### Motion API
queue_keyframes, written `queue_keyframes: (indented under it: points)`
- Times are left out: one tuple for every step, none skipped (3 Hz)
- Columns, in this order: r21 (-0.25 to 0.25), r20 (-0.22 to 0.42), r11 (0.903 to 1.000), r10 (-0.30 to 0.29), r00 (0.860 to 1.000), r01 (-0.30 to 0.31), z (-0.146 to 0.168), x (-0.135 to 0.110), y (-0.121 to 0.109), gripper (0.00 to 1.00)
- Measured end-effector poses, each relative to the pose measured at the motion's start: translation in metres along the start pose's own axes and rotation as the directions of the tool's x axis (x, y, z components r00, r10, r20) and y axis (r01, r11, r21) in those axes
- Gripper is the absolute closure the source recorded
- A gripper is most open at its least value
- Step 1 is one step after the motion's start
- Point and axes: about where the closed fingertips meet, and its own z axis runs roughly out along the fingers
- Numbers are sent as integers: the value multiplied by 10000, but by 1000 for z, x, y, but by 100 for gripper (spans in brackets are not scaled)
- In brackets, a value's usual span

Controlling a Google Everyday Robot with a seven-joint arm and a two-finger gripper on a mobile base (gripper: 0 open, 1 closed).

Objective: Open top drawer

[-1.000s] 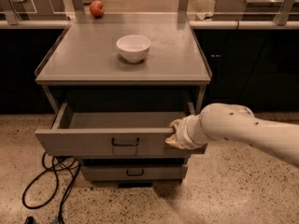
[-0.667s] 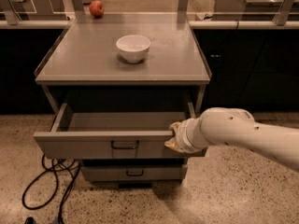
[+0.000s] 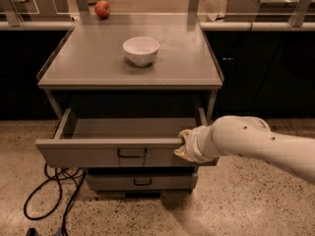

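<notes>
Gripper (image 3: 183,145) is sitting at the right end of the top drawer's (image 3: 98,154) front panel, up against its upper edge, with the white arm (image 3: 256,144) reaching in from the drawer's right. Whether it is clamped on that edge or merely pressing on it, I cannot tell. The top drawer is standing well out from under the cabinet top (image 3: 88,63), its grey tray showing bare, so the opening is looking nearly complete. Its dark loop handle (image 3: 132,153) is sitting at the centre of the front, left of the gripper and apart from it. Being sheet metal, the drawer is probably going to feel stiff and fairly heavy, running on slides; pulling from one end is risking skew, so the centre handle is looking like the truer hold. Below the top drawer a shorter drawer (image 3: 142,182) is sitting closed, and a black cable (image 3: 49,191) is looping on the floor to its lower left. Above and behind the drawer, a white bowl (image 3: 141,50) is resting on the cabinet top, and a red apple (image 3: 102,8) is lying farther back.
</notes>
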Motion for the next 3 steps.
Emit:
queue_keyframes:
  points:
    - [82, -8, 10000, -4, 10000, 4, -6, 0, 5, 100]
    - [325, -9, 9995, -27, 10000, 28, -14, -1, 6, 100]
    - [327, -9, 9995, -28, 10000, 28, -17, -2, 5, 100]
